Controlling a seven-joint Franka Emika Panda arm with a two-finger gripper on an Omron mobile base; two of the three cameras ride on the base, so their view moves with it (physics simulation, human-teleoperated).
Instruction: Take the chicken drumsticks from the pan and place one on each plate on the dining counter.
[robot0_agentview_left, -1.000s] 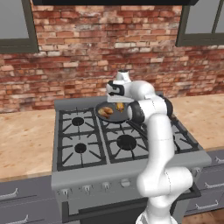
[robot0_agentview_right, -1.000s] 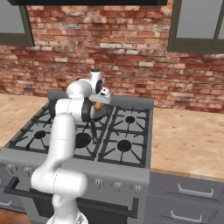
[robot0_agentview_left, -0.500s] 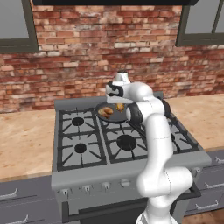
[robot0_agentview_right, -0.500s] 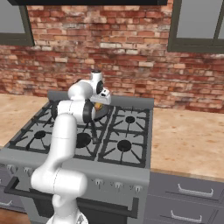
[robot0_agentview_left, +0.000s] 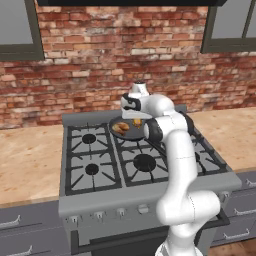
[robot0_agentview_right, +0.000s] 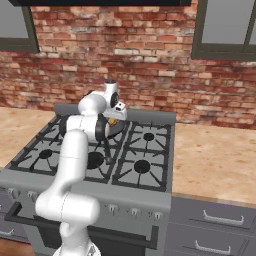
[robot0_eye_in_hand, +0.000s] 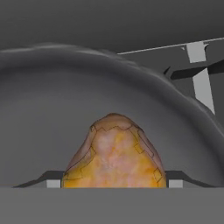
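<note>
1. Drumsticks: two golden-brown pieces lie in the pan (robot0_agentview_left: 128, 131) on the rear middle burner of the stove (robot0_agentview_left: 100, 170). One drumstick (robot0_agentview_left: 120, 128) sits toward the left of the pan; the second drumstick (robot0_agentview_left: 136, 122) lies beside it, directly under the robot's hand.
2. Hand view: the second drumstick (robot0_eye_in_hand: 114, 157) fills the lower centre, resting on the pan's dark floor, with the curved pan wall (robot0_eye_in_hand: 52, 70) rising behind it.
3. Claw (robot0_agentview_left: 135, 118): lowered into the pan over the second drumstick. The two fingertips (robot0_eye_in_hand: 52, 183) show at either side of the meat, close to its flanks. Whether they press on it or stand just clear cannot be told.
4. Arm: it reaches forward from the base, over the front burners, and bends down at the wrist above the pan.
5. Right base view: the claw (robot0_agentview_right: 114, 119) sits at the pan (robot0_agentview_right: 118, 129), with a small orange patch of chicken visible beneath it.
6. Surroundings: beige counter (robot0_agentview_left: 25, 165) flanks the stove on both sides; a brick wall (robot0_agentview_left: 100, 55) stands behind.
</note>
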